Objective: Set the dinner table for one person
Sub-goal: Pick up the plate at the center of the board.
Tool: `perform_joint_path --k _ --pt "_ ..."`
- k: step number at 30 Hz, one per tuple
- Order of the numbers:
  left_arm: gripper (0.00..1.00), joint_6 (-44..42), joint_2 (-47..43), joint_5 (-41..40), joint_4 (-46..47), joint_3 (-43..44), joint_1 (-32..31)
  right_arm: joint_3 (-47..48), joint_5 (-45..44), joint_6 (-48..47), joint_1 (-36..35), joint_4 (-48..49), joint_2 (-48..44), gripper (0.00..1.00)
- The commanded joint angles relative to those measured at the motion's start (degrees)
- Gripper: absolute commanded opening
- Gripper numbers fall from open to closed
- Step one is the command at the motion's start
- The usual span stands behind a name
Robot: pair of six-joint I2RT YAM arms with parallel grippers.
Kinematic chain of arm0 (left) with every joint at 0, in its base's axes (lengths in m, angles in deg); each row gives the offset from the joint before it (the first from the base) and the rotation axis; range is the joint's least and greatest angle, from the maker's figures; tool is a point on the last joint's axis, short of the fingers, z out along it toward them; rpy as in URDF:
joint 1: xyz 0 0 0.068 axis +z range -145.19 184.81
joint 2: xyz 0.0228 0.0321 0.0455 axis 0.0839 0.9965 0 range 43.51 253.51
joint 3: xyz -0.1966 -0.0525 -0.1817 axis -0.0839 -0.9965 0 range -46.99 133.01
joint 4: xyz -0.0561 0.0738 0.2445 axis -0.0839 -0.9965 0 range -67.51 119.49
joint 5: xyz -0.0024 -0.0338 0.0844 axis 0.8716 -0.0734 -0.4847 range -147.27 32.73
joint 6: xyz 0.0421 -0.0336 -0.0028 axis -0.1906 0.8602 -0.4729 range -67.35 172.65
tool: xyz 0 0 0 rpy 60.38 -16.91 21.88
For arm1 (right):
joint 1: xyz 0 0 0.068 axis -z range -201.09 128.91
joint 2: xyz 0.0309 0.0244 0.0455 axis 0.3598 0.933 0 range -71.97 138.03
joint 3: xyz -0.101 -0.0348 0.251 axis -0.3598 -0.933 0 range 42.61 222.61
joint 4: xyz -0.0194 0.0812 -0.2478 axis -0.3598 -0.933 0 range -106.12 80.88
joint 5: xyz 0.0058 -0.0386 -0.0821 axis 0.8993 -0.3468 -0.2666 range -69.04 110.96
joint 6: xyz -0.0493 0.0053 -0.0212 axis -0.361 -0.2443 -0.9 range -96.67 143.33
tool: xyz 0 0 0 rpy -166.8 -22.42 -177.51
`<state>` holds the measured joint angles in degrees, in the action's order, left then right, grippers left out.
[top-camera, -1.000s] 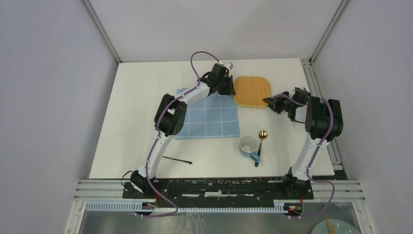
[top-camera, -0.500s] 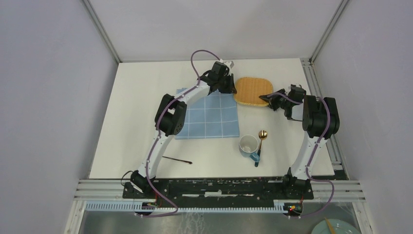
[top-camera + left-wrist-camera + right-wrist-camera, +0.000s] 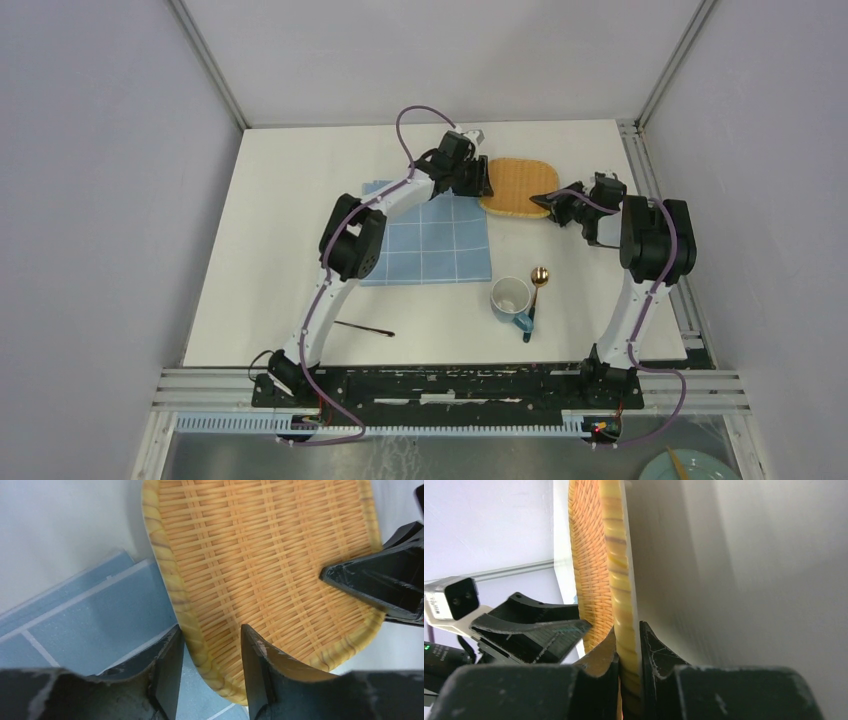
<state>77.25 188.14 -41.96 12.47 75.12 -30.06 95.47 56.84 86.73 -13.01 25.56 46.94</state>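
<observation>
The dinner table (image 3: 280,220), a large flat matte white rectangle, is filling the middle of the overhead view, with grey walls standing around it and 2 robot arms reaching from its near edge. Toward its far right side a woven mat (image 3: 515,185) is lying: straw-coloured, squarish with rounded corners, a tight basket-weave face and a thicker braided rim. The right gripper (image 3: 628,640) is pinching that rim at the mat's right edge, its 2 dark, scuffed fingers pressing on both sides of the braid. The left gripper (image 3: 209,645) is straddling the opposite rim, its 2 fingers standing apart with slim gaps showing on either side of the braid.

One corner of the mat is overlapping a blue checked cloth (image 3: 430,245), soft and flat, crossed by thin white lines. Nearer the arms a round white mug (image 3: 511,297) with a blue handle is standing upright, and a spoon (image 3: 538,280) with a shiny gold bowl is lying just beside it. A thin dark stick (image 3: 363,328) is lying well apart to the left.

Small white lettering on a dark arm part (image 3: 438,652) is showing too blurred to read.
</observation>
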Motion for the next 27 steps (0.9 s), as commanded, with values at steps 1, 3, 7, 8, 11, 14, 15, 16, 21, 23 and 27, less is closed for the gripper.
perform_joint_path --k 1,3,7,8,11,14,15,16,21,23,27 --pt "0.54 -0.43 -4.79 -0.22 3.54 -2.91 -2.77 -0.07 -0.18 -0.56 -2.1 -2.87 -1.13 0.0" --pt "0.55 -0.3 -5.45 -1.87 3.83 -3.52 -2.6 -0.04 -0.16 -0.47 -2.1 -2.8 -1.41 0.0" --pt "0.56 -0.43 -6.64 -4.17 3.92 -4.42 -2.16 -0.12 0.32 0.08 -2.1 -1.58 -1.74 0.0" --pt "0.56 -0.39 -6.98 -4.32 3.99 -4.8 -1.99 -0.13 0.57 0.18 -2.1 -1.17 -1.74 0.0" --pt "0.56 -0.33 -8.27 -5.0 4.45 -5.89 -1.44 -0.23 0.84 1.18 -2.1 0.52 -1.98 0.0" --pt "0.57 -0.13 -10.33 -4.73 6.19 -7.79 -0.69 -0.04 0.87 1.22 -2.1 0.38 -2.38 0.0" --pt "0.57 -0.04 -10.91 -4.7 6.87 -8.12 -0.46 0.16 0.97 1.06 -2.1 0.13 -2.59 0.0" --pt "0.57 0.18 -11.4 -4.68 7.21 -8.17 -0.14 0.34 0.97 0.91 -2.1 -0.39 -2.83 0.0" --pt "0.58 0.49 -13.24 -4.44 7.46 -6.85 1.43 0.82 0.92 0.41 -2.01 -1.71 -3.46 0.0" --pt "0.58 0.11 -13.8 -4.91 6.17 -5.84 2.44 0.92 0.95 0.41 -2.01 -1.61 -3.44 0.0" --pt "0.57 -2.65 -17.11 -10.28 4.33 -6.69 3.79 1.09 1.34 0.43 -2.01 -1.56 -3.62 0.0"
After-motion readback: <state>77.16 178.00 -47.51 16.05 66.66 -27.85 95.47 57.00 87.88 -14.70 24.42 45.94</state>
